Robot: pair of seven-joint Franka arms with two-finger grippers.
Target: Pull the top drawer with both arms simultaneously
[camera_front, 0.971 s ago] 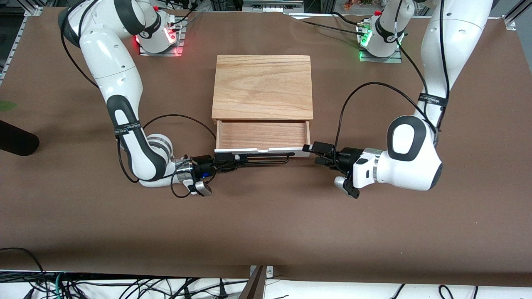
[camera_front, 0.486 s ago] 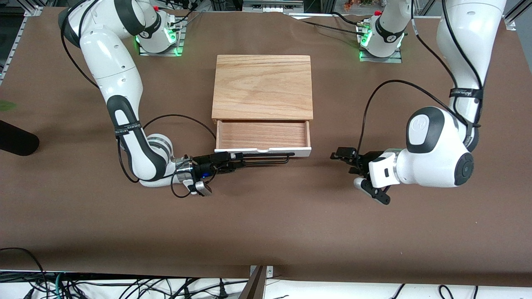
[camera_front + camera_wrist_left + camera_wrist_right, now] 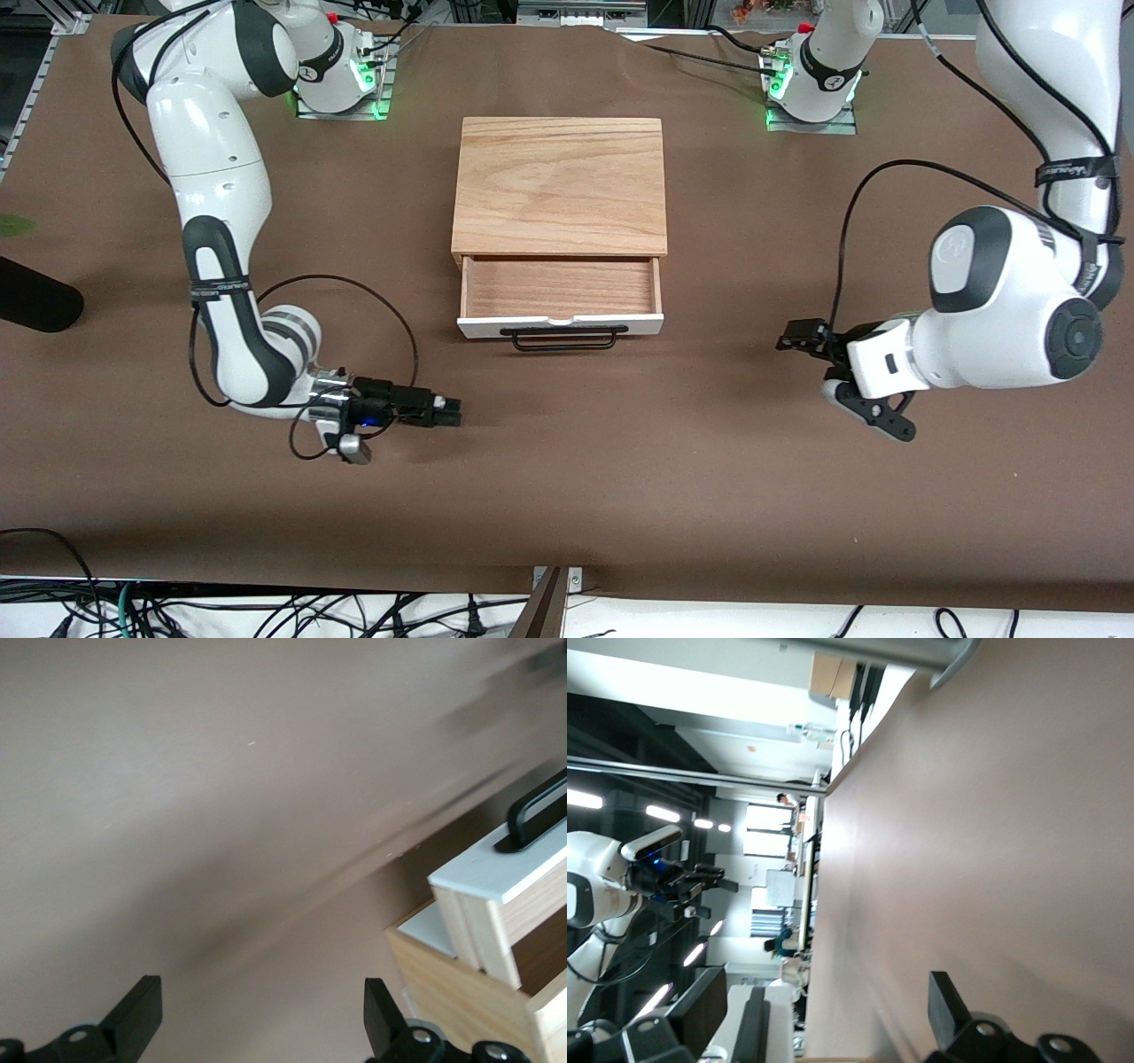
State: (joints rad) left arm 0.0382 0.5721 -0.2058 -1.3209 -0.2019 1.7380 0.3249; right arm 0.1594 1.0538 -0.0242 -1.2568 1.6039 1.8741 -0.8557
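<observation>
The top drawer [image 3: 560,324] stands pulled out of its oak casing [image 3: 560,186], showing its light wood inside. Its white front panel and black wire bar handle [image 3: 563,339] face the front camera. My right gripper [image 3: 447,412] is open and empty, low over the table beside the drawer toward the right arm's end. My left gripper [image 3: 802,337] is open and empty, well above the table toward the left arm's end. The left wrist view shows open fingers [image 3: 142,1014], the drawer's white front [image 3: 505,873] and its handle [image 3: 536,811]. The right wrist view shows open fingers [image 3: 948,1001] over brown table.
The brown table [image 3: 567,496] spreads around the casing. A black object [image 3: 35,306] lies at the table's edge at the right arm's end. Cables hang under the table's near edge. The left arm's gripper [image 3: 664,877] shows far off in the right wrist view.
The right gripper has let go of the handle and drawn away toward its end of the table. The left gripper has moved farther from the drawer's corner. The drawer stays open.
</observation>
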